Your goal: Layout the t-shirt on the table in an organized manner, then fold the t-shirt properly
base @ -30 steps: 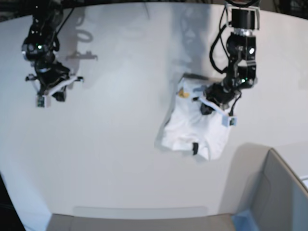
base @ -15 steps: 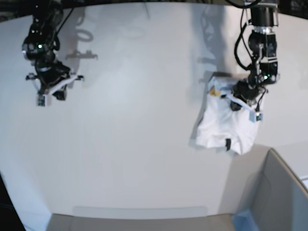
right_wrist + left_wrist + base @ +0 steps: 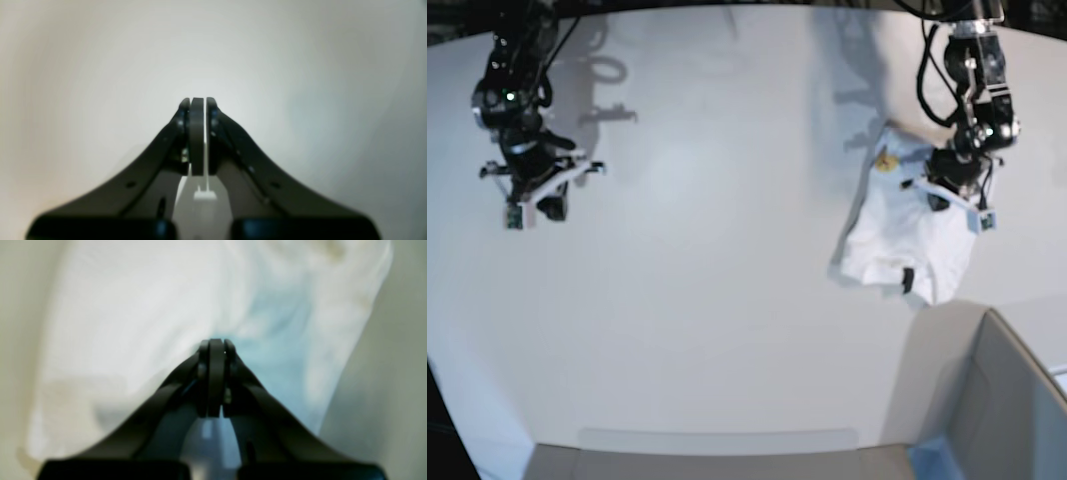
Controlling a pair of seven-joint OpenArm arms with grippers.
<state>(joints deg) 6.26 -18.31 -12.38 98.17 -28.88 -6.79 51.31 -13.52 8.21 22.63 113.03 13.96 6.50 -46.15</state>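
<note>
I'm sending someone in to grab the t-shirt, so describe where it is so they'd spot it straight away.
Start from the big white table and look toward the side where a grey box with a blue edge sits. The t-shirt lies folded just beyond that box, under the left pincer. It is the only cloth there: folded white fabric with a small orange-yellow tag and a small black label.

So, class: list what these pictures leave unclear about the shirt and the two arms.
- Shirt print: hidden in base view, folded inward; left wrist view too blurred.
- Black label text: too small, base view.
- Left fingers' hold on cloth: blurred, left wrist view.
- Grey box: cut off by base view's edge.
</note>
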